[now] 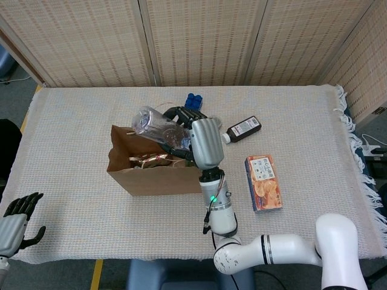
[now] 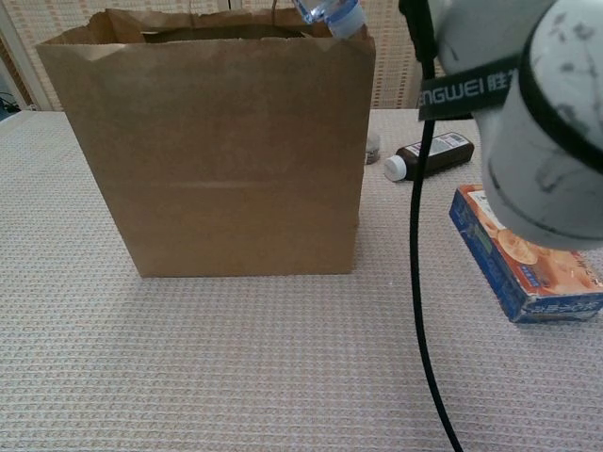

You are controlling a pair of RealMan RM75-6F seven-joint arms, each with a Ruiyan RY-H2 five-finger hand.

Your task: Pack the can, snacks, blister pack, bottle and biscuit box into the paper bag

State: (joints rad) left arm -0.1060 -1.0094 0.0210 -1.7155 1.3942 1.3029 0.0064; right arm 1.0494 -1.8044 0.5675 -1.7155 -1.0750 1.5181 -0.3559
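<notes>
The right hand has its fingers wrapped round the clear bottle, holding it tilted over the open mouth of the paper bag, base end jutting past the far rim. The risk is plain: let go at this angle and the bottle could catch that rim, tip the light bag over or roll off behind it. Snack wrappers already lie in the bag beneath the hand, so it may also land crooked. To the hand's right on the bench, the brown bottle and biscuit box wait. The left hand idles far off, fingers apart, holding nothing.
</notes>
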